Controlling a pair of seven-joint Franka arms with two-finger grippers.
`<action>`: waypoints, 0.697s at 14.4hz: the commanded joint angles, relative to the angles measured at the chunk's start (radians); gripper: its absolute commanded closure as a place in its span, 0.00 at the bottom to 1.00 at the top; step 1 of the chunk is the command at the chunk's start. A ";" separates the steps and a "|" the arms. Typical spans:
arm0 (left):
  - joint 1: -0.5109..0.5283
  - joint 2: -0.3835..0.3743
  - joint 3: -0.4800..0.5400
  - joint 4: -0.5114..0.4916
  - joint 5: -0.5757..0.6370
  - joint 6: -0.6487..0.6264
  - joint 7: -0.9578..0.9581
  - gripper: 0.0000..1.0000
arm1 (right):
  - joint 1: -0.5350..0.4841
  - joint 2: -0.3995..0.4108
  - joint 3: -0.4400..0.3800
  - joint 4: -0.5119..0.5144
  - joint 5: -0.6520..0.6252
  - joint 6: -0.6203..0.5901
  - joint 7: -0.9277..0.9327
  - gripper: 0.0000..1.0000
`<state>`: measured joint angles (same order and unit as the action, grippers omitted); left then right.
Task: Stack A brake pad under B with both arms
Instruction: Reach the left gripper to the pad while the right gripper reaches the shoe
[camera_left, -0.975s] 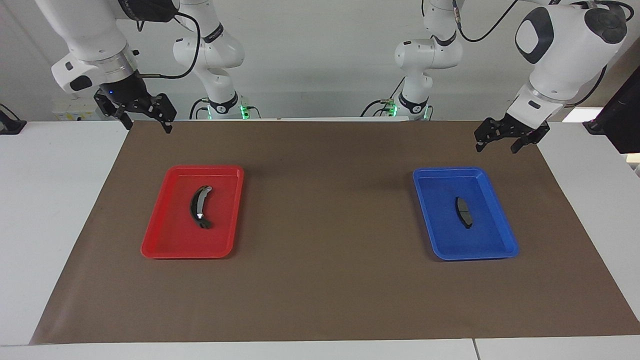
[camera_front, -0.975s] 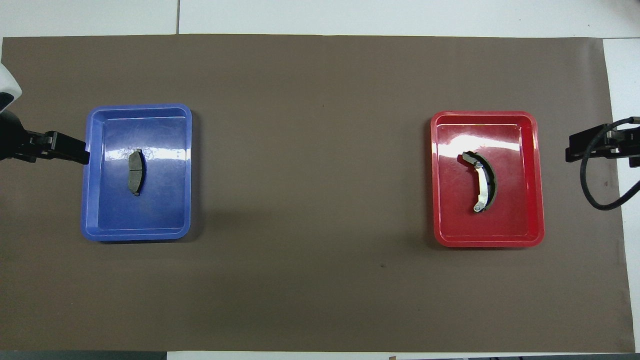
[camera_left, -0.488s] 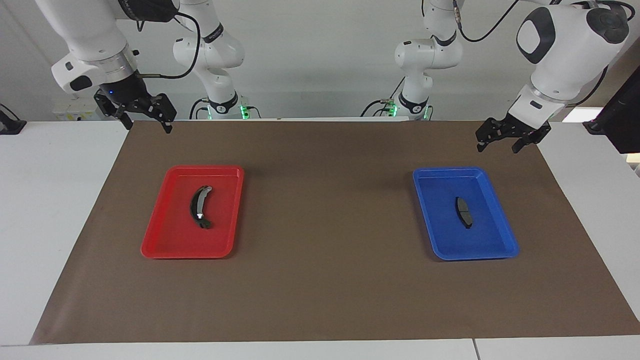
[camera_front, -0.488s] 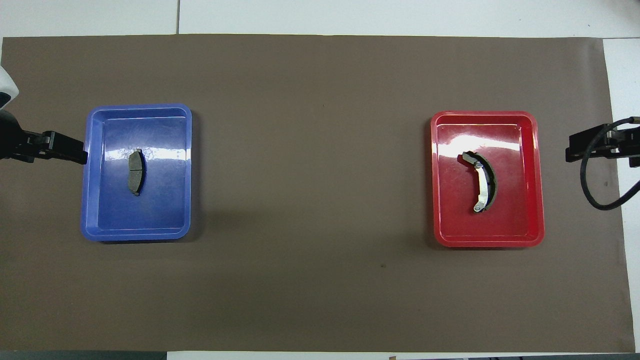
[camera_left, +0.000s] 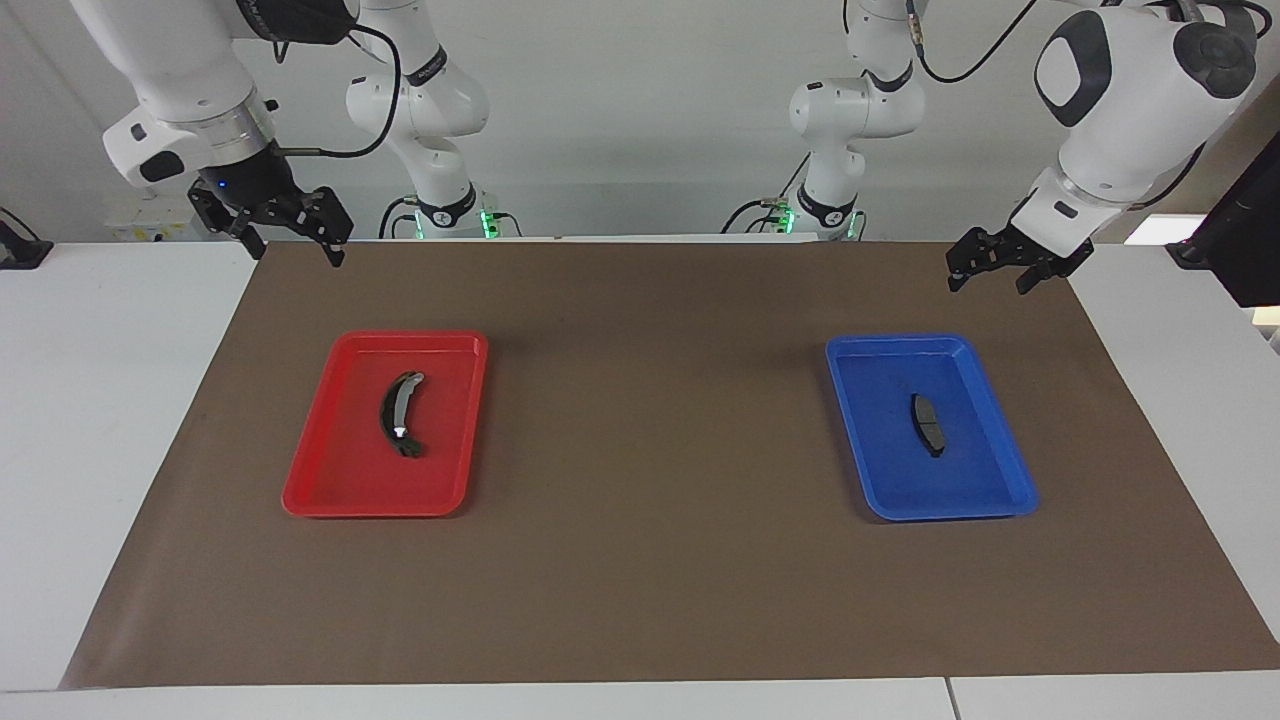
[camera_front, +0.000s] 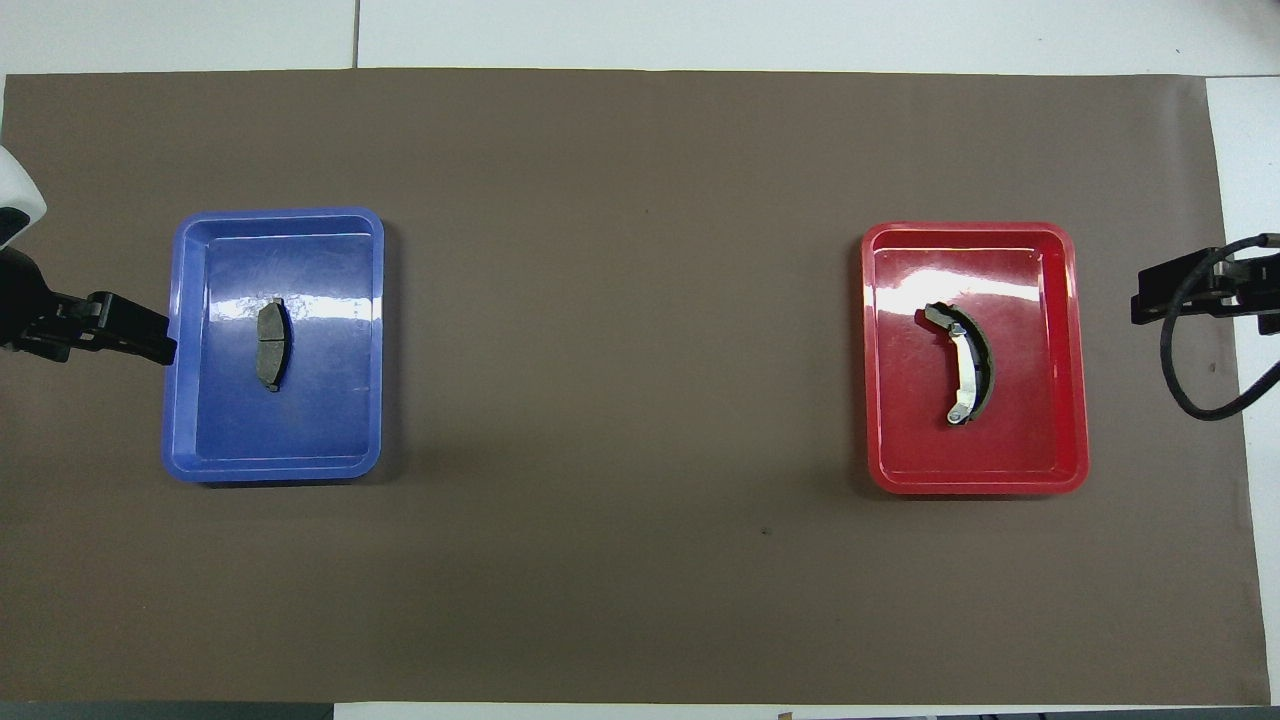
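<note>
Pad A (camera_left: 927, 423) sits in the blue tray (camera_left: 1010, 487), B (camera_left: 398, 413) in the red tray (camera_left: 310, 490), both grippers, left (camera_left: 996, 275) and right (camera_left: 290, 240), up with jaws wide apart.

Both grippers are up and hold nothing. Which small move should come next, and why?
Probably the left gripper should come down over the short dark grey brake pad in the blue plastic tray. That pad goes at the bottom, so it should move first. The long curved piece with the pale strip lies in the red plastic tray, while the right gripper waits.
</note>
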<state>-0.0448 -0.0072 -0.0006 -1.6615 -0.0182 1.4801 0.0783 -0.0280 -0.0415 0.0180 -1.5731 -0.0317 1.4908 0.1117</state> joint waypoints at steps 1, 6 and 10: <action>-0.007 -0.027 -0.001 -0.015 -0.003 -0.029 0.012 0.01 | -0.012 -0.008 0.005 -0.015 0.013 0.017 -0.015 0.00; -0.007 -0.028 -0.001 -0.067 -0.002 0.205 0.009 0.02 | -0.010 -0.008 0.005 -0.024 0.013 0.045 -0.021 0.00; -0.007 -0.008 -0.001 -0.132 -0.002 0.396 0.008 0.02 | -0.012 -0.017 0.005 -0.053 0.013 0.098 -0.027 0.00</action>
<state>-0.0464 -0.0114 -0.0053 -1.7425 -0.0182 1.8018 0.0784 -0.0280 -0.0411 0.0181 -1.5966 -0.0316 1.5609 0.1110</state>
